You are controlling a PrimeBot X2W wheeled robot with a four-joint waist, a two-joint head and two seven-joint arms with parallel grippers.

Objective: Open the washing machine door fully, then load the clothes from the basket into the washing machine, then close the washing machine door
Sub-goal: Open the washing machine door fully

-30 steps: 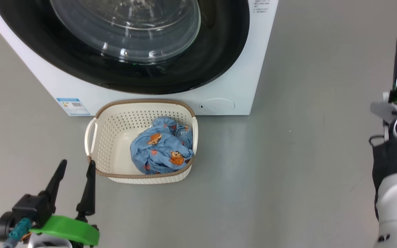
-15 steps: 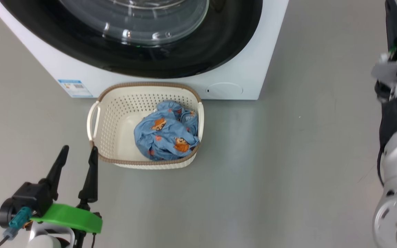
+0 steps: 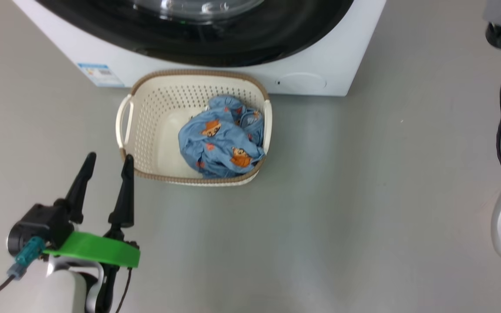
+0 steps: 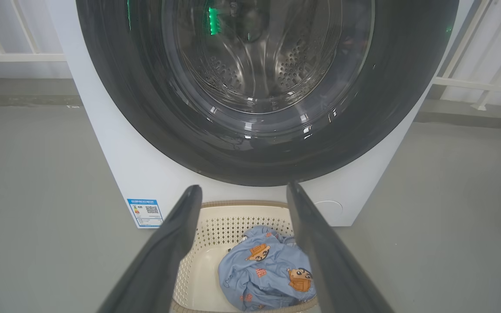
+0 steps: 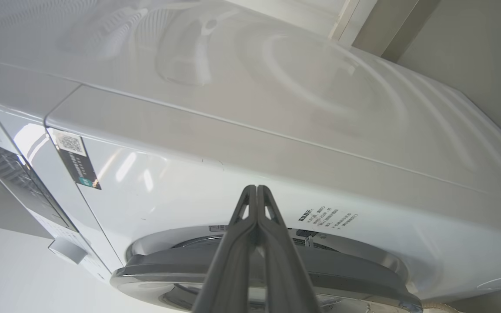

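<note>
While the head view crops the washing machine [image 3: 342, 52] at its top, the left tool [image 3: 108, 171] gapes empty, the basket [image 3: 146, 130] of clothes [image 3: 220, 143] just beyond its right fingertip. Left wrist: the washing machine door [image 4: 255, 161] sits shut ahead. Right wrist: the right tool [image 5: 257, 189], pinched closed, covers part of that door's rim.

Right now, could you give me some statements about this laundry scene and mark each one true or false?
1. The clothes lie inside the basket. True.
2. The washing machine door stands wide open. False: it sits across the machine's opening.
3. The left gripper is shut on the basket rim. False: it is open and holds nothing.
4. The right gripper is shut and empty. True.
5. The basket stands on the floor before the washing machine. True.
</note>
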